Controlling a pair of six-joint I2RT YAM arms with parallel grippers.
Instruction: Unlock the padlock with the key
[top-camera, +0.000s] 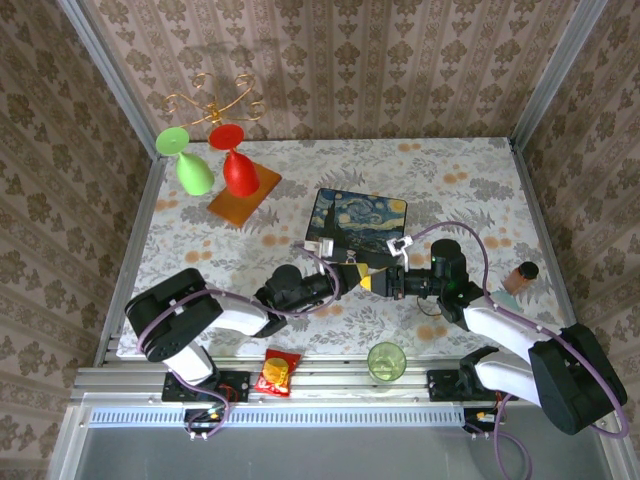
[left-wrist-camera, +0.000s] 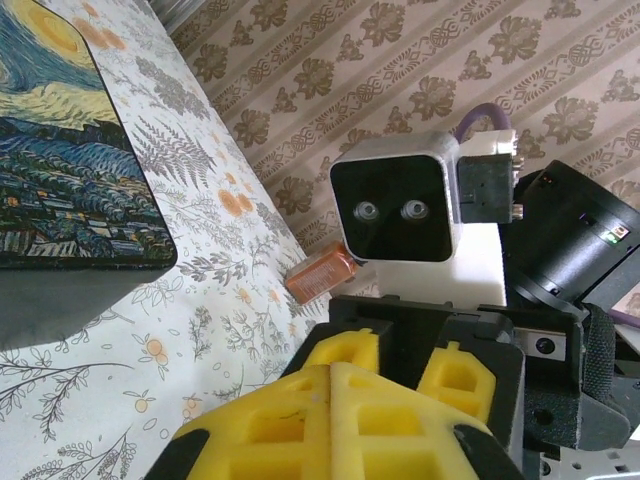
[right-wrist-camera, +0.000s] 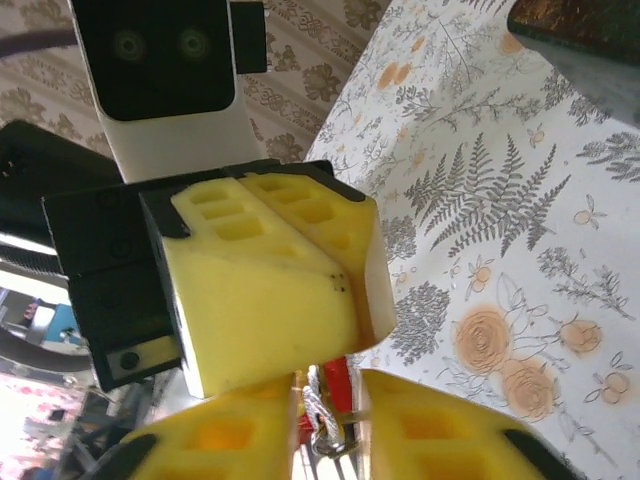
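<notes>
My two grippers meet tip to tip over the middle of the table, just in front of the painted box (top-camera: 360, 220). The left gripper (top-camera: 361, 277) is shut, its yellow fingers (left-wrist-camera: 300, 420) pinching something thin. The right gripper (right-wrist-camera: 328, 405) faces it with its jaws a little apart. A small silver ring-like metal piece (right-wrist-camera: 326, 428) hangs in that gap, right under the left fingers (right-wrist-camera: 270, 290). I cannot tell if it belongs to the key or the padlock. The padlock's brass body is hidden.
A green cup (top-camera: 386, 361) and a red packet (top-camera: 280, 370) sit at the near edge. A brown bottle (top-camera: 520, 275) stands on the right. Red and green glasses (top-camera: 240, 175) hang upside down from a gold rack at the back left. The box's clasp (top-camera: 320, 245) faces the grippers.
</notes>
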